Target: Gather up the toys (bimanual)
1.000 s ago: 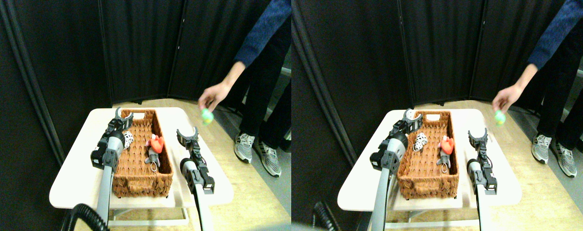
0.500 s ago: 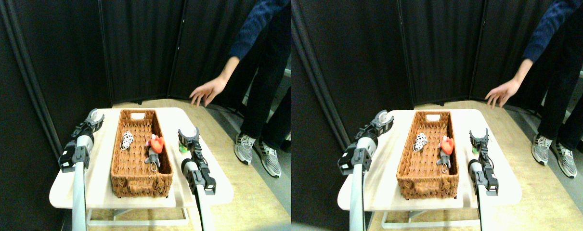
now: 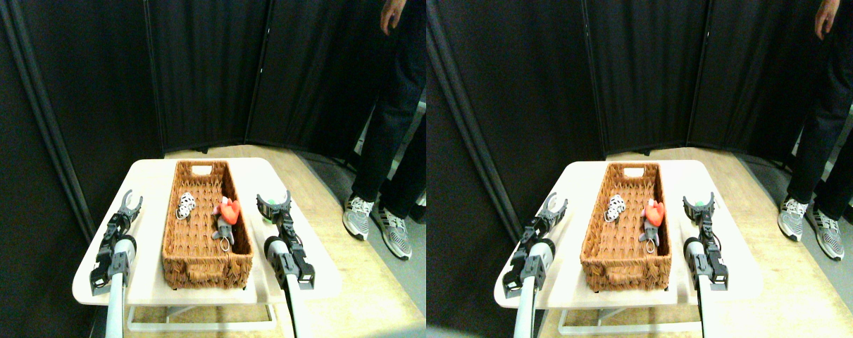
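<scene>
Stereo pair view is showing a pale table point(image 3: 151, 282) with the left gripper point(image 3: 129, 204) hovering over its left edge, jaws spread wide and holding nothing. Just right of it, the long brown woven basket point(image 3: 204, 264) is lying lengthwise on the tabletop. Inside it, the black-and-white spotted toy point(image 3: 185, 205) is resting near the left wall toward the far end, and the red heart toy point(image 3: 229, 210) is sitting against the right wall, touching the grey toy point(image 3: 222, 229) just in front of it, whose metal ring is lying on the weave. Right of the basket, the right gripper point(image 3: 273, 205) is hanging with its jaws wide apart, and the green toy point(image 3: 276, 205) is showing between the fingertips on the table; whether the tips are touching it cannot be told. At the far right a person's legs point(image 3: 391, 120) in dark trousers and grey sneakers point(image 3: 358, 213) are standing on the floor. No writing or labels are readable anywhere.
</scene>
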